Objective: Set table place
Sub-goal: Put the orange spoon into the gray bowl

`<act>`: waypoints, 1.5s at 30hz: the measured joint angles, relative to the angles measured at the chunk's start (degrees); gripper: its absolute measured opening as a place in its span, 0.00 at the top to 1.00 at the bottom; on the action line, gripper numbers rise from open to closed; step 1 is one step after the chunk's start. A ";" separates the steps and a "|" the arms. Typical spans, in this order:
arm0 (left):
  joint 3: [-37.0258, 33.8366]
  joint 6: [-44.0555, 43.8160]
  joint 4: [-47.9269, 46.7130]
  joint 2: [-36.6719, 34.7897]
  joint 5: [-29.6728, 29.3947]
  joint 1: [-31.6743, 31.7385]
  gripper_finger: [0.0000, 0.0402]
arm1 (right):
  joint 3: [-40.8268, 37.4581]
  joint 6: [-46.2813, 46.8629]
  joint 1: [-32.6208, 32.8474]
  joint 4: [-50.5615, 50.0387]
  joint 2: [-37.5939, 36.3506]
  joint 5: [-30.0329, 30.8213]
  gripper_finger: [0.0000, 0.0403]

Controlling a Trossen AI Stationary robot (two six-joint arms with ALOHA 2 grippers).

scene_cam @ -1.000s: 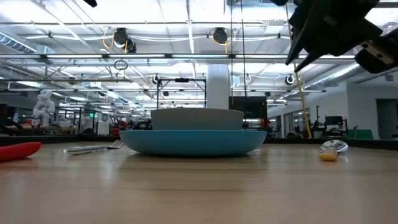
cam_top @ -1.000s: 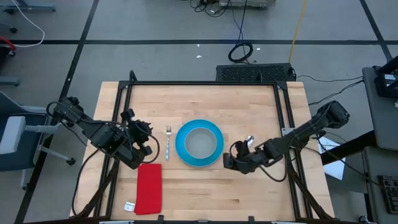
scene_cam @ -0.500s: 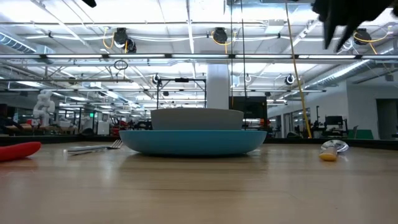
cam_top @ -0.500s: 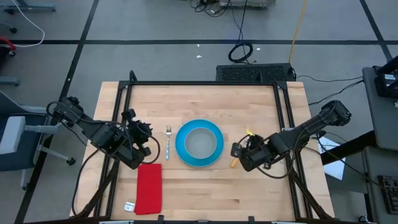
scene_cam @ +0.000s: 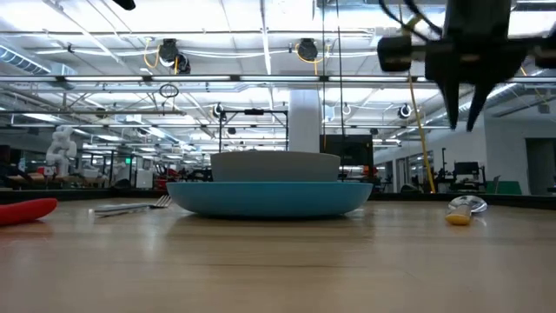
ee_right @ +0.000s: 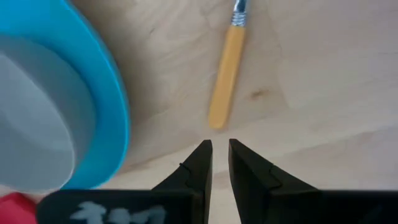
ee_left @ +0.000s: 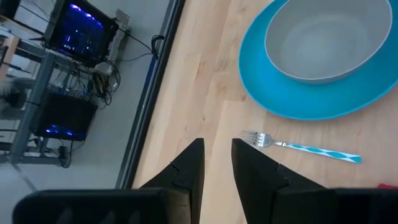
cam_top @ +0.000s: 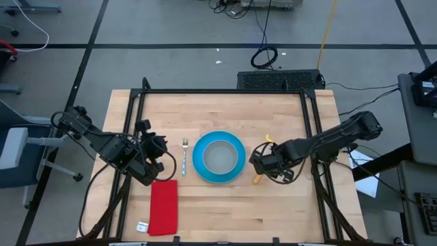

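The place setting looks close to finished. At the centre of the table (cam_top: 225, 109) the grey bowl (cam_top: 220, 156) sits inside the bright-blue plate (cam_top: 218, 158). The silver fork (cam_top: 184, 156) lies just beside the plate at its 9 o'clock, tines toward 12 o'clock. The orange-handled spoon (cam_top: 262, 164) lies just beside the plate at its 3 o'clock, clearly slanted rather than parallel to the fork.

The right gripper (cam_top: 259, 162) hovers above the spoon; in the right wrist view its fingers (ee_right: 198, 165) are nearly closed with only a thin gap, holding nothing, and the spoon's handle (ee_right: 224, 83) lies free on the wood beyond them. The left gripper (cam_top: 151, 145) waits at the fork's 9 o'clock, its fingers (ee_left: 189, 167) likewise narrowly parted and empty.

What seems left, at most, is straightening the spoon and drawing both arms back. A folded red cloth (cam_top: 163, 206) lies at the fork's 7 o'clock, with a small white tag (cam_top: 142, 226) beside it near the table's edge; neither blocks anything.
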 joint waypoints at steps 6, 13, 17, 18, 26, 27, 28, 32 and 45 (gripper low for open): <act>0.00 1.77 0.00 -1.15 0.02 0.00 0.78 | -6.57 -0.41 -0.35 8.65 0.25 -0.21 0.89; 0.00 2.99 -0.03 -4.09 -0.48 0.08 0.78 | -9.52 -0.08 -0.79 13.96 0.24 -0.46 0.87; 0.00 3.52 -0.03 -6.06 -0.48 0.07 0.78 | -9.52 0.19 -1.09 13.91 0.24 -1.47 0.82; 0.00 3.67 -0.04 -6.52 -0.50 0.07 0.78 | -9.52 0.31 -1.09 13.91 0.24 -1.48 0.81; 0.00 4.95 -0.02 -8.76 -0.50 0.09 0.78 | -9.52 1.17 -1.23 13.71 0.89 -1.74 0.75; 0.00 5.11 0.00 -8.70 -0.50 0.09 0.78 | -9.52 1.18 -1.42 13.68 1.30 -1.96 0.75; 0.00 5.52 0.02 -8.66 -0.49 0.09 0.78 | -9.52 1.20 -1.69 13.68 1.86 -2.57 0.75; 0.00 6.53 0.01 -8.59 -0.46 0.11 0.78 | -9.54 1.18 -2.92 13.67 3.25 -3.04 0.75; 0.00 9.72 0.02 -8.57 -0.16 0.11 0.78 | -9.54 1.22 -4.70 11.32 4.68 -3.21 0.75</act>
